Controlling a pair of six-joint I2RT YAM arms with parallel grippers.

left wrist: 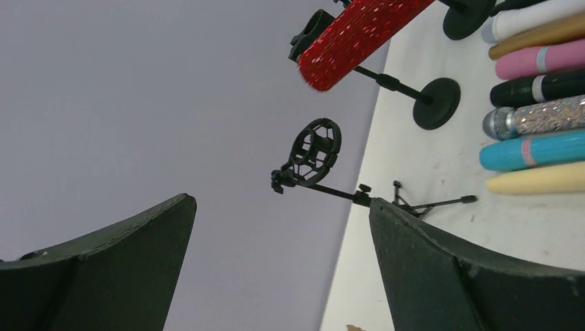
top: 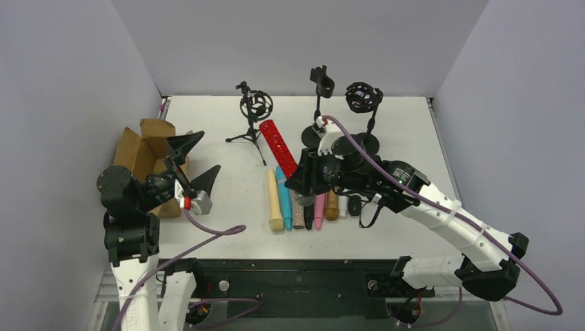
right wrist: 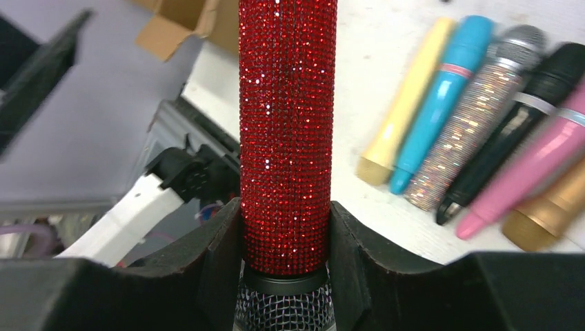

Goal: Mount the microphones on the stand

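Far left, by the wall: an open cardboard box (top: 141, 155). Just right of it, the left gripper (top: 207, 152), raised off the white table (top: 227, 179), fingers spread wide apart with nothing between them. Further right, toward the back, a small tripod stand (top: 255, 110) with a round shock mount on top, holding nothing. Next, the red glitter microphone (top: 278, 146), slanting from back-left to front-right, clamped near its head end between the dark fingers of the right gripper (top: 307, 172); in the right wrist view, grey mesh head showing just below the pads, sparkling body reaching away from the camera. Below and in front, a row lying side by side on the table: cream microphone (top: 274, 200), teal microphone (top: 283, 196), silver glitter microphone (top: 298, 210), black microphone (top: 308, 215), pink microphone (top: 319, 209), golden-brown microphone (top: 332, 207), white microphone (top: 343, 207), the inner ones partly hidden under the right wrist. Behind the right gripper, a clip stand (top: 320, 83) on a round base, its clip holding nothing. Just right of that, a second shock-mount stand (top: 363, 96), also on a round base.
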